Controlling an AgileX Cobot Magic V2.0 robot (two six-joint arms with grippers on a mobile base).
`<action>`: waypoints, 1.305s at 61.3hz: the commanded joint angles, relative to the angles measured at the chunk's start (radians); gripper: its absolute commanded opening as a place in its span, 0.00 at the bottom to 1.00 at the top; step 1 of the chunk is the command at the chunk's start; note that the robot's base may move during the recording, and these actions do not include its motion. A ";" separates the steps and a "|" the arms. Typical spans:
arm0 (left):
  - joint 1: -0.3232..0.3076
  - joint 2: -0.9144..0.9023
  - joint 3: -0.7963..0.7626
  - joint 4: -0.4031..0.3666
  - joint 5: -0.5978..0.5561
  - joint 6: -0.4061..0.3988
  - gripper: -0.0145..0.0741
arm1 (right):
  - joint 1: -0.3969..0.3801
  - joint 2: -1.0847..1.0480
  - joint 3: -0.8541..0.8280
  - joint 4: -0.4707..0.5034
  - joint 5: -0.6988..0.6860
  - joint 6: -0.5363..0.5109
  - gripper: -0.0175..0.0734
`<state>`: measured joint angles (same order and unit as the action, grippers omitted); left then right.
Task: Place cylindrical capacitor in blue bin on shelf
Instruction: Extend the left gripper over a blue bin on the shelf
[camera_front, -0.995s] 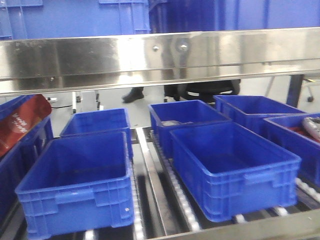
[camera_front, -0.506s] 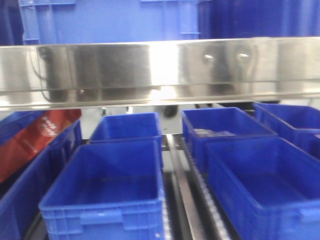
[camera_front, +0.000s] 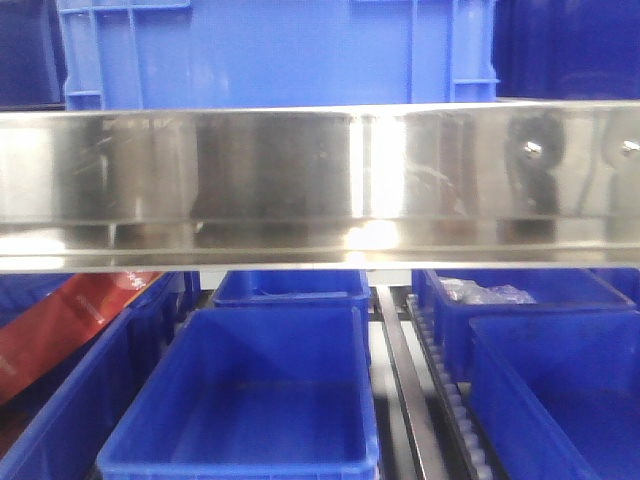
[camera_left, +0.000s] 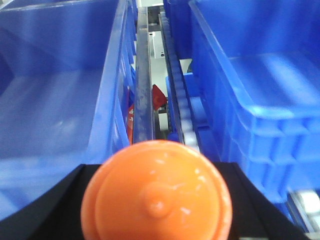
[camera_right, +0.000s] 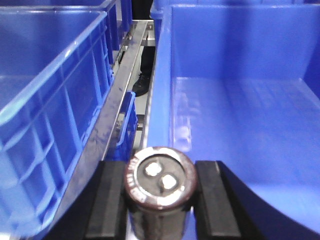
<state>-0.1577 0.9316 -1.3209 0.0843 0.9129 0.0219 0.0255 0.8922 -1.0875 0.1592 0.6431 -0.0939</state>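
Note:
In the right wrist view a dark brown cylindrical capacitor (camera_right: 160, 182) with two silver terminals on its top stands between the black fingers (camera_right: 112, 200); my right gripper (camera_right: 160, 176) is shut on it. It hangs over the left rim of a blue bin (camera_right: 240, 125). My left gripper (camera_left: 156, 200) is shut on an orange round-topped object (camera_left: 156, 192) above the gap between two blue bins. The shelf's shiny steel rail (camera_front: 320, 180) crosses the front view. Neither gripper shows in that view.
Blue bins stand in rows on the lower tier: one in front (camera_front: 240, 400), one at right (camera_front: 560, 390), one behind holding clear bags (camera_front: 480, 292). A red packet (camera_front: 60, 330) lies at left. White rollers (camera_front: 450, 390) run between the bins. A large blue crate (camera_front: 280, 50) sits on the tier above.
The front view has shifted: the steel rail now sits lower in the picture, and the bins have slid to the right and look nearer.

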 joint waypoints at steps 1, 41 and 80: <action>-0.005 -0.003 -0.009 -0.002 -0.018 0.001 0.04 | -0.001 -0.006 -0.010 -0.006 -0.025 -0.001 0.01; -0.005 -0.003 -0.009 -0.002 -0.018 0.001 0.04 | -0.001 -0.006 -0.010 -0.006 -0.025 -0.001 0.01; -0.005 -0.003 -0.009 -0.002 -0.018 0.001 0.04 | -0.001 -0.006 -0.010 -0.006 -0.025 -0.001 0.01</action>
<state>-0.1577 0.9316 -1.3209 0.0843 0.9129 0.0219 0.0255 0.8922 -1.0875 0.1592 0.6431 -0.0939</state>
